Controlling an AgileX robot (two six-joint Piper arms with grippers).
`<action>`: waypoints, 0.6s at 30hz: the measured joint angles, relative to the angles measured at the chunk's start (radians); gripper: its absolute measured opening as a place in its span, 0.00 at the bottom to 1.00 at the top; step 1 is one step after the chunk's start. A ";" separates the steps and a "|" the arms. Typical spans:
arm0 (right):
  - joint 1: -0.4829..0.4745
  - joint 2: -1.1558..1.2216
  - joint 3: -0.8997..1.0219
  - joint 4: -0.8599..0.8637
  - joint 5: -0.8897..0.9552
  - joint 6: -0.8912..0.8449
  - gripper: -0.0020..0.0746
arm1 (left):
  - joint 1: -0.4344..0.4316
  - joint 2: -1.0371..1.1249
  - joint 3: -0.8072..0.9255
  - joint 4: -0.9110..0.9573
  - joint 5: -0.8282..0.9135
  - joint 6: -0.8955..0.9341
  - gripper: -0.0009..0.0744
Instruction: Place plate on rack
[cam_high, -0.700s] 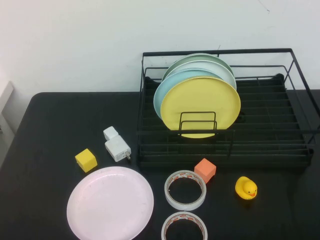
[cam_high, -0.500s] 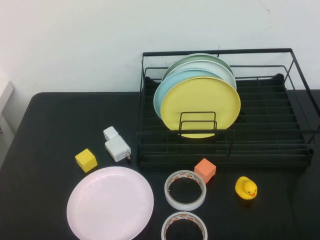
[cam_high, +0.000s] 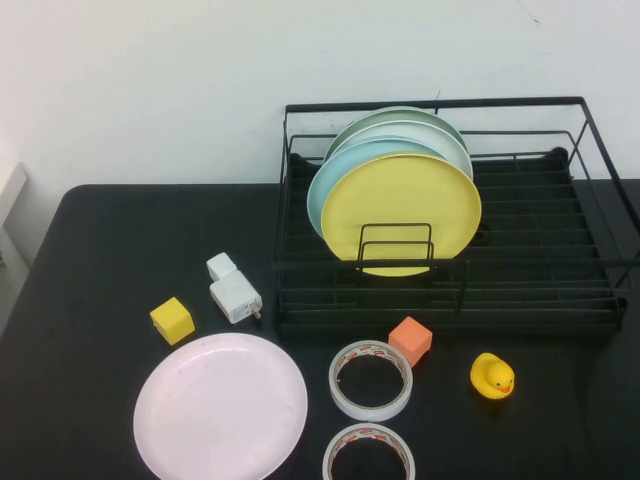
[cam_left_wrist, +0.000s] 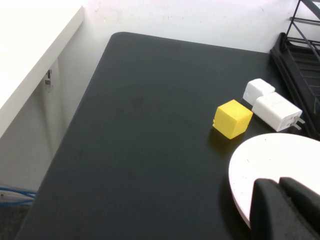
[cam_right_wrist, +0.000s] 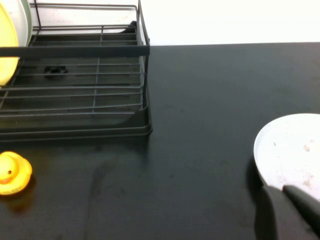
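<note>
The pale pink plate (cam_high: 220, 407) lies flat on the black table at the front left. The black wire rack (cam_high: 600, 290) stands at the back right. It holds a yellow plate (cam_high: 400, 213), a light blue plate (cam_high: 325, 185) and paler plates behind, all upright. Neither arm shows in the high view. In the left wrist view my left gripper (cam_left_wrist: 278, 182) is shut and empty, held high, short of the pink plate (cam_left_wrist: 280, 155). In the right wrist view my right gripper (cam_right_wrist: 283, 189) is shut and empty, beside a white plate (cam_right_wrist: 295, 147); the rack (cam_right_wrist: 75, 50) lies beyond it.
A yellow cube (cam_high: 172, 320) and white chargers (cam_high: 233, 293) sit behind the pink plate. An orange cube (cam_high: 410, 340), two tape rolls (cam_high: 371, 380) (cam_high: 369, 452) and a yellow duck (cam_high: 492, 376) lie in front of the rack. A white ledge (cam_left_wrist: 30, 55) borders the table's left side.
</note>
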 joint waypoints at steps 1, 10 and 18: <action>0.000 0.000 0.000 0.000 0.000 0.000 0.02 | 0.000 0.000 0.000 0.000 0.000 0.000 0.01; 0.000 0.000 0.000 0.000 0.000 0.000 0.02 | 0.000 0.000 0.000 0.016 0.002 0.000 0.01; 0.000 0.000 0.000 0.000 0.000 0.000 0.02 | 0.000 0.000 0.000 0.032 0.000 0.000 0.01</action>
